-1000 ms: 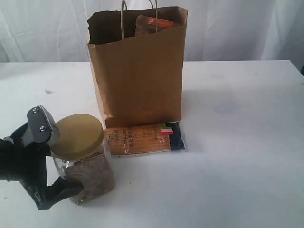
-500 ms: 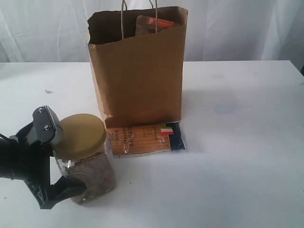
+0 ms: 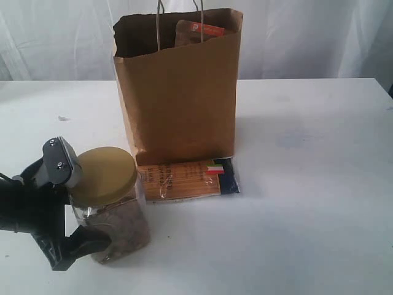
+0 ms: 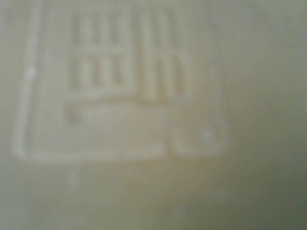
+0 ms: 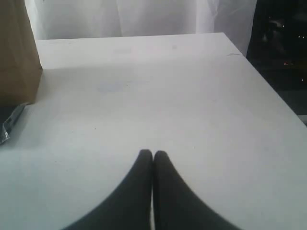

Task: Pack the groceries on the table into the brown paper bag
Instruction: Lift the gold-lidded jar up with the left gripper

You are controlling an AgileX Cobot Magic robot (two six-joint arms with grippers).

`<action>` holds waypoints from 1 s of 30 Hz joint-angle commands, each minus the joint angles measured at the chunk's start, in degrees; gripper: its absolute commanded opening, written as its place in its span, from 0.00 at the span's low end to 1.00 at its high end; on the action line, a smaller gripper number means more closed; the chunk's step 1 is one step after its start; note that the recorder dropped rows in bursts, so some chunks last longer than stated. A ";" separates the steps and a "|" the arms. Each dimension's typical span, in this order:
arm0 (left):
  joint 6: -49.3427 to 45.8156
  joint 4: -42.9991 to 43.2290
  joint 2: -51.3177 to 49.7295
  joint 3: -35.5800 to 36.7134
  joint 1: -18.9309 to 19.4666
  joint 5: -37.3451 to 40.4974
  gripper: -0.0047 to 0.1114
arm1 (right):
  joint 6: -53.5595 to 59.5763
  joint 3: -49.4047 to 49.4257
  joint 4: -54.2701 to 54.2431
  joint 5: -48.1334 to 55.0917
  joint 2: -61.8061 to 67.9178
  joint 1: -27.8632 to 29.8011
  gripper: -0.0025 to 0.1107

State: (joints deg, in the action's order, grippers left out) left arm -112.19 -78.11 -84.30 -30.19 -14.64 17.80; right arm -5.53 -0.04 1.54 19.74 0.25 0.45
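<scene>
My left gripper (image 3: 86, 204) is shut on the clear jar (image 3: 116, 224) with the olive-yellow lid (image 3: 105, 174), at the front left of the table (image 3: 307, 153). The jar leans slightly. Its lid (image 4: 144, 120) fills the blurred left wrist view and hides the fingers there. The brown paper bag (image 3: 178, 92) stands upright behind the jar, with the orange-labelled pouch (image 3: 199, 31) showing inside its mouth. In front of the bag lies the flat spaghetti packet (image 3: 184, 179). My right gripper (image 5: 153, 154) is shut and empty above bare tabletop, out of the exterior view.
In the right wrist view a corner of the bag (image 5: 17, 52) and an end of the spaghetti packet (image 5: 9, 122) show at one side. The table's edge (image 5: 268, 91) runs along the other side, with dark space beyond it.
The left gripper and the jar shifted slightly right a second ago. The bag and packet have not moved.
</scene>
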 commanded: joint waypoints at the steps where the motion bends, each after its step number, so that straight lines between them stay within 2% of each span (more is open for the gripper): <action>1: -9.11 -1.13 0.63 -0.21 0.15 3.76 0.04 | -0.33 0.04 0.15 -0.53 -0.25 -0.06 0.02; 5: -8.80 -3.96 3.99 -0.21 0.15 4.93 0.04 | -0.33 0.04 0.15 -0.53 -0.25 -0.06 0.02; 12: -2.62 -3.84 9.65 -0.21 0.15 6.31 0.04 | -0.33 0.04 0.15 -0.53 -0.25 -0.06 0.02; 23: 6.21 4.01 12.00 -0.21 0.15 8.57 0.04 | -0.33 0.04 0.11 -0.42 -0.25 -0.06 0.02; 27: 7.88 4.16 14.68 -0.21 0.15 10.16 0.04 | -0.33 0.04 0.11 -0.42 -0.25 -0.06 0.02; 30: 12.83 4.16 17.74 -0.21 0.15 10.27 0.04 | -0.33 0.04 0.11 -0.42 -0.25 -0.06 0.02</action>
State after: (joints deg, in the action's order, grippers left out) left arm -103.40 -72.81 -69.53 -30.19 -14.64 25.91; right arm -5.53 -0.04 1.54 19.74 0.25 0.45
